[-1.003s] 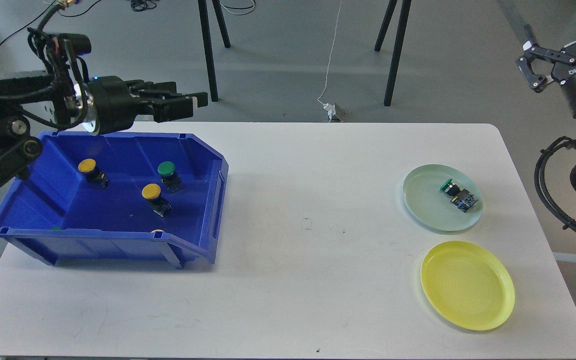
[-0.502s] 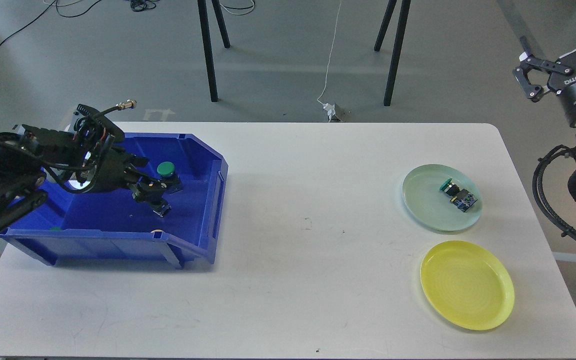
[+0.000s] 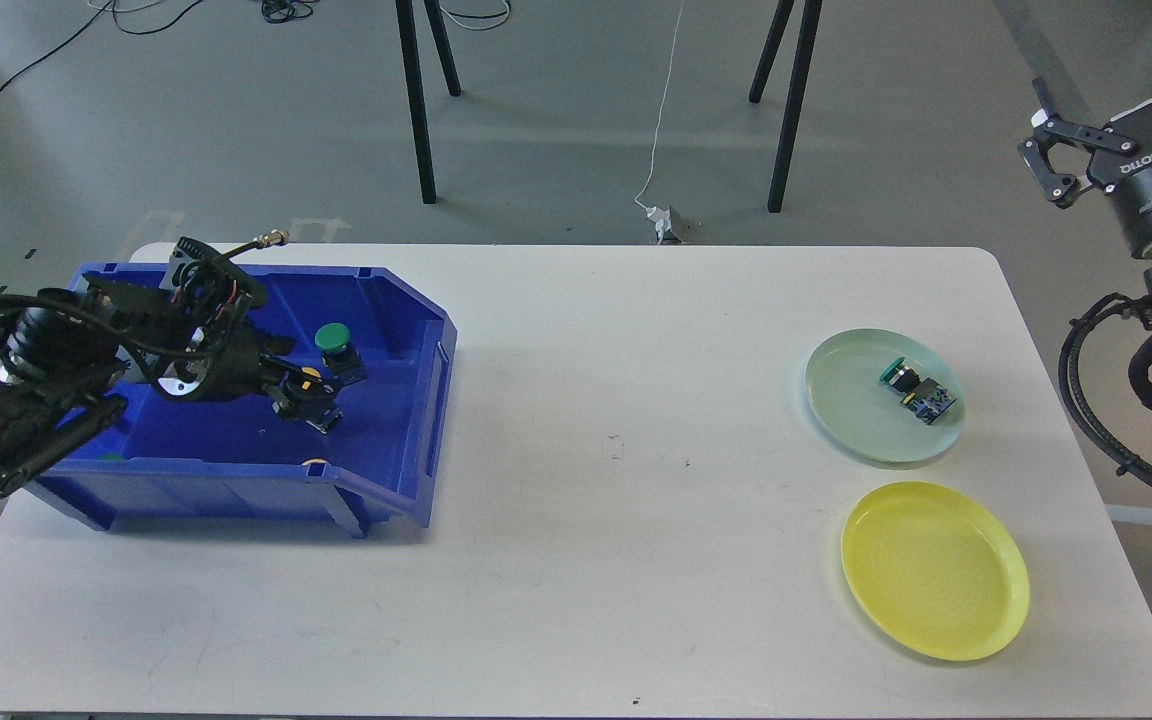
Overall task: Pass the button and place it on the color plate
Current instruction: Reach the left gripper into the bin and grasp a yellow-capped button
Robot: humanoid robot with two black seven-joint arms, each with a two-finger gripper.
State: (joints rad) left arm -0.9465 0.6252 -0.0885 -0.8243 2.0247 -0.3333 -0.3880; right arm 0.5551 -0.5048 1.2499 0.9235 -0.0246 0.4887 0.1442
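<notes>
A blue bin (image 3: 406, 300) stands at the table's left. My left gripper (image 3: 304, 388) is down inside it, its dark fingers on either side of a yellow button (image 3: 308, 378); I cannot make out whether they press on it. A green button (image 3: 333, 339) stands just behind. The pale green plate (image 3: 851, 420) at the right holds a green button (image 3: 898, 374) lying on its side. The yellow plate (image 3: 934, 570) in front of it has nothing on it. My right gripper (image 3: 1071, 150) hangs open and empty off the table's far right corner.
The tops of two more buttons peek over the bin's front wall, one green (image 3: 111, 457) and one pale (image 3: 314, 462). My left arm hides the bin's left half. Black stand legs (image 3: 416, 110) rise behind the white table (image 3: 616, 520).
My left arm dropped from above the bin's back wall into the bin and reached the yellow button. In the last half second it only settled slightly. My right gripper sank a little.
</notes>
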